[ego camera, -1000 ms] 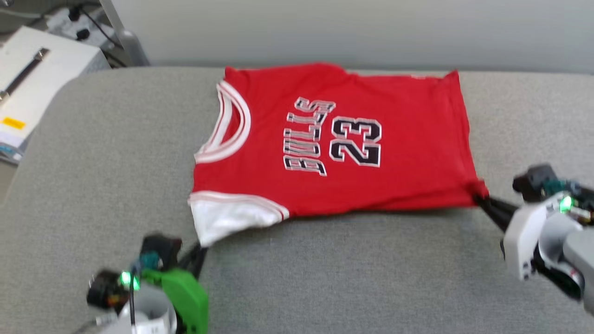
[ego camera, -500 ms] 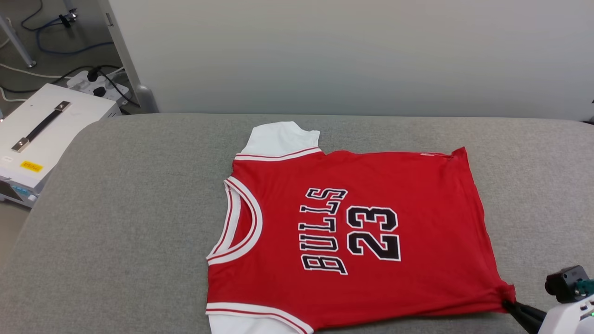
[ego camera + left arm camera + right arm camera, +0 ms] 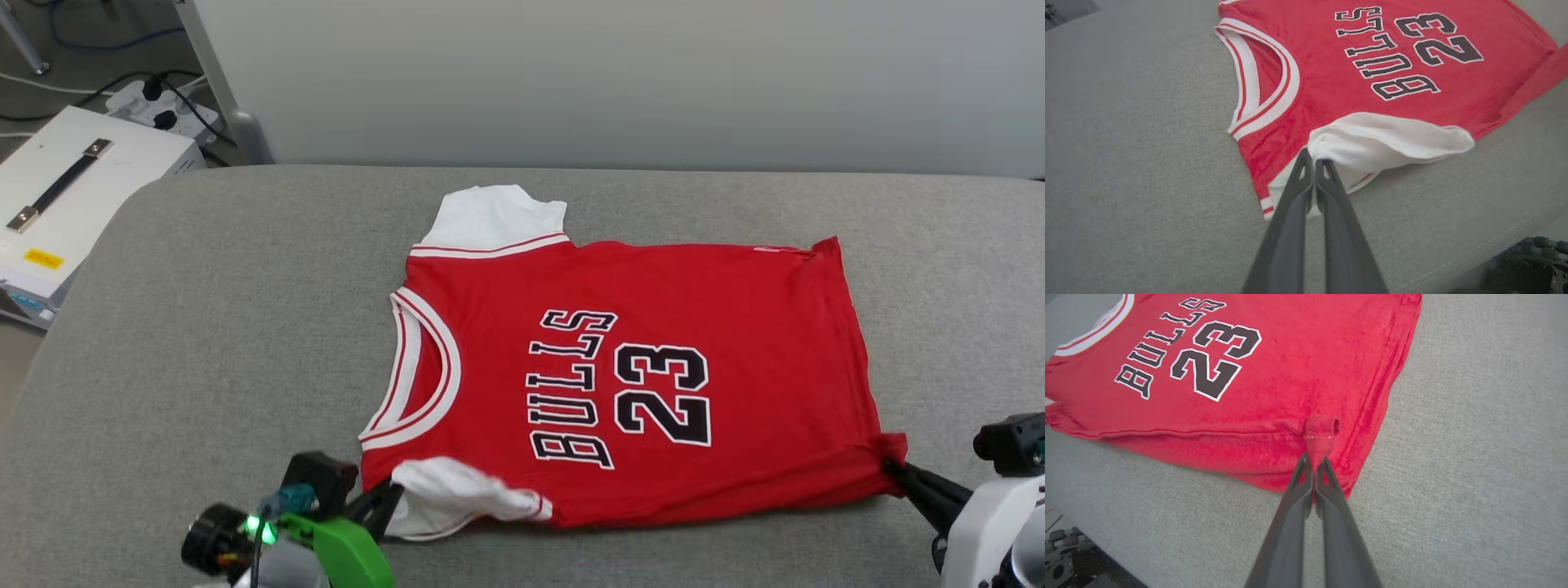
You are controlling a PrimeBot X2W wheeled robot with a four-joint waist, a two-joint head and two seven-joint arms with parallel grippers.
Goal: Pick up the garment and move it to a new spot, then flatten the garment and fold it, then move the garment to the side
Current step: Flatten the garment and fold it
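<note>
The garment [image 3: 735,327], a red jersey that looked soft and limp, lay spread across the middle of the grey cushion [image 3: 204,327]. The left gripper [image 3: 1312,157] was clamped on its white sleeve and the right gripper [image 3: 1314,459] on a hem corner, probably good holds for such light cloth.

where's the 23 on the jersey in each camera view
head view: the 23 sits right of centre, on the garment's red front
left wrist view: the 23 is near the top edge, right of centre
right wrist view: the 23 is upper left
shared landmark: the BULLS lettering right beside it
</note>
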